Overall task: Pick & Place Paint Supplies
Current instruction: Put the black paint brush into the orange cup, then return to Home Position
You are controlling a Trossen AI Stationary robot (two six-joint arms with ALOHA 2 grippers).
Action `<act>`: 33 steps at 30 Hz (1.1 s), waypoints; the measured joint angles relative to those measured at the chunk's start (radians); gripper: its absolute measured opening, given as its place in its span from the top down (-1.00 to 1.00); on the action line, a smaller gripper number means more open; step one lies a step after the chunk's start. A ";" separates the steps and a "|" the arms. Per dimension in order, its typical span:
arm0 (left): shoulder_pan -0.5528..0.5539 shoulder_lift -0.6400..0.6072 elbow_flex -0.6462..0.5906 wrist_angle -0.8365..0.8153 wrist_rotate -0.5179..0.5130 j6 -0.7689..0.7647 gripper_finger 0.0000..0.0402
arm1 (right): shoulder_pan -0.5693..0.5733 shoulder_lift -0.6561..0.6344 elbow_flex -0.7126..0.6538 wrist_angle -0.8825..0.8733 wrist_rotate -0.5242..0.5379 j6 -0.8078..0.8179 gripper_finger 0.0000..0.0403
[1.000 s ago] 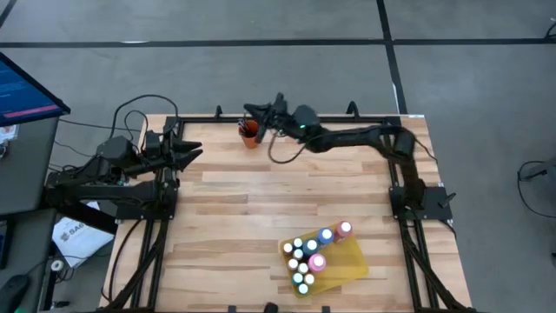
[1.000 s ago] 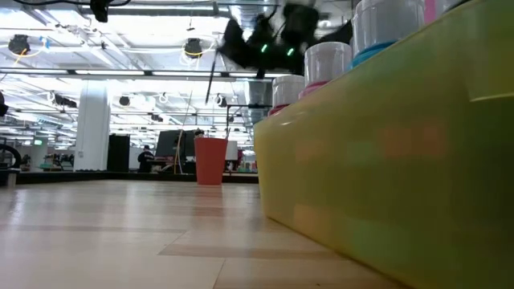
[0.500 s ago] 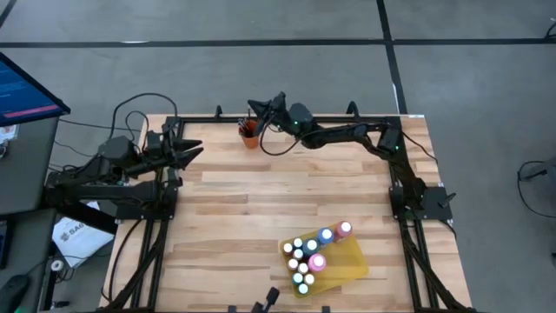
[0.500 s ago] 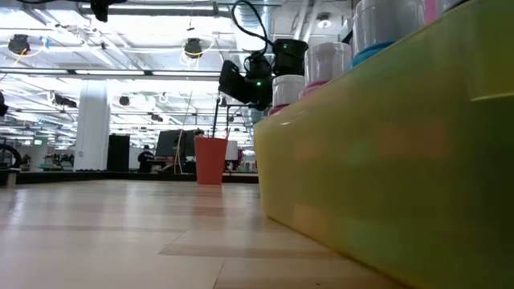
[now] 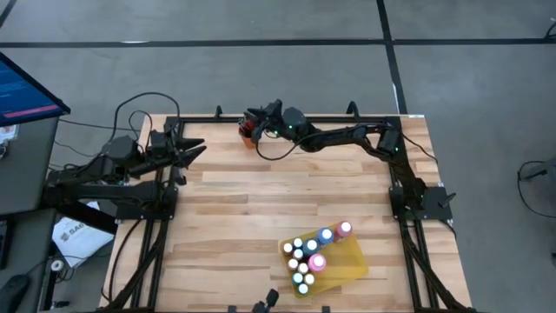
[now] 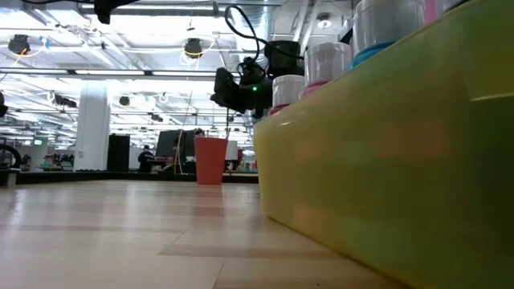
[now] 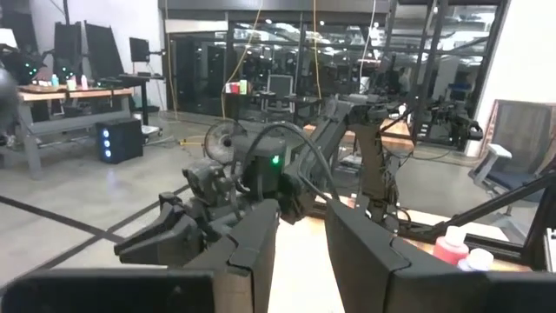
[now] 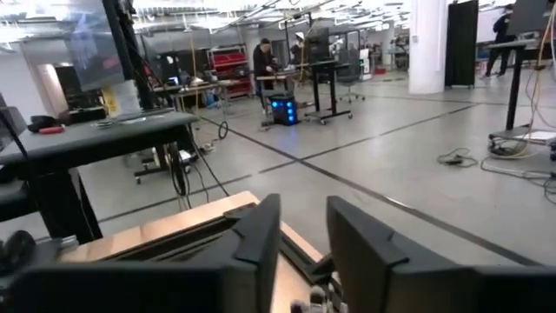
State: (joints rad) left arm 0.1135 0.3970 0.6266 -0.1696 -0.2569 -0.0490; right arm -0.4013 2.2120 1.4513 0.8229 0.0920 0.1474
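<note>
The orange cup (image 5: 248, 131) stands at the table's far edge, left of centre, and shows upright in the low view (image 6: 210, 160). My right gripper (image 5: 253, 121) hovers just above its mouth (image 6: 231, 90), open, with nothing between its fingers (image 8: 261, 235). I cannot pick out the paintbrushes under it. Several white-capped paint bottles (image 5: 311, 252) stand in the yellow tray (image 5: 347, 261) at the near right. My left gripper (image 5: 189, 149) waits open at the table's left edge, away from everything.
In the low view the yellow tray's wall (image 6: 385, 177) fills the right side, with bottle caps (image 6: 325, 56) above it. The wooden tabletop (image 5: 261, 209) lies bare between cup and tray. A metal frame (image 5: 156, 217) runs along the table's sides.
My right gripper has come down over the orange cup and shifted slightly toward the table's left edge. A thin dark brush that hung below it has sunk toward the cup with it.
</note>
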 joint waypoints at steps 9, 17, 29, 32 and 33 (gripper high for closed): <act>0.000 -0.094 0.000 -0.037 0.000 -0.010 0.54 | 0.014 -0.137 0.006 0.004 -0.138 0.070 0.15; 0.000 -0.294 -0.001 -0.146 -0.024 0.010 0.82 | -0.134 -0.516 -0.229 -0.039 -0.580 0.149 0.21; 0.000 -0.345 -0.175 -0.165 0.029 -0.088 1.00 | -0.235 -0.975 -1.043 0.265 -0.434 0.217 0.75; 0.000 -0.345 -0.221 -0.156 0.029 -0.100 1.00 | -0.218 -1.062 -1.195 0.388 -0.416 0.227 0.94; 0.000 -0.345 -0.235 -0.148 0.030 -0.112 1.00 | -0.211 -1.086 -1.238 0.424 -0.407 0.228 0.97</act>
State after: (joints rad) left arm 0.1135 0.0521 0.3920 -0.3179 -0.2274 -0.1606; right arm -0.6123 1.1257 0.2136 1.2466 -0.3152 0.3759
